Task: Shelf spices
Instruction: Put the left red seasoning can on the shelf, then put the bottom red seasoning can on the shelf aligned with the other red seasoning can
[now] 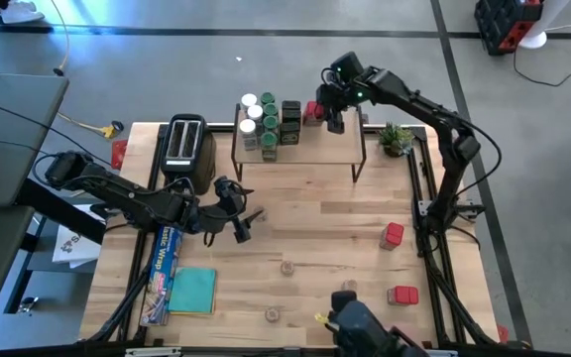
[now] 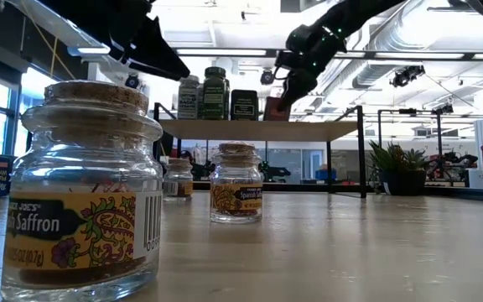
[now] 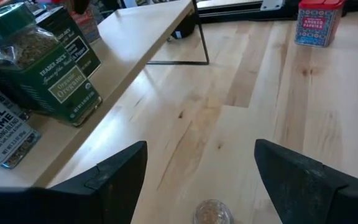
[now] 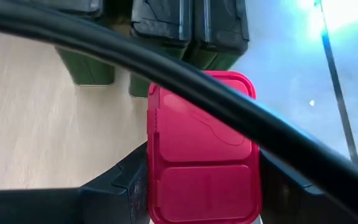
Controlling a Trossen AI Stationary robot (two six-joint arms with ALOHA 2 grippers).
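Note:
The shelf (image 1: pixel 310 149) stands at the table's far side, and white-lidded jars (image 1: pixel 250 111), green-lidded jars (image 1: pixel 269 117) and black boxes (image 1: pixel 290 114) fill its left part. My right gripper (image 1: pixel 333 119) hangs over the shelf beside the boxes, shut on a red tin (image 4: pixel 201 149). My left gripper (image 1: pixel 242 224) hovers open over the table in front of the shelf, above a small cork-topped jar (image 3: pixel 211 213). Two more red tins (image 1: pixel 393 235) (image 1: pixel 402 295) and cork-topped jars (image 1: pixel 287 266) (image 1: pixel 273 313) stand on the table. My right gripper holds the red tin pinched between its two fingers (image 4: pixel 126 183), one on each long side just under the lid (image 4: pixel 166 186), coming from above and pointing down. The tin is upright, its bottom (image 2: pixel 273 117) level with the shelf top next to the black boxes.
A black toaster (image 1: pixel 186 147) stands left of the shelf and a small plant (image 1: pixel 397 139) to its right. A long blue plastic wrap box (image 1: pixel 163 263) and a teal cloth (image 1: pixel 193 290) lie near the table's left edge. The shelf's right half (image 1: pixel 340 149) is bare.

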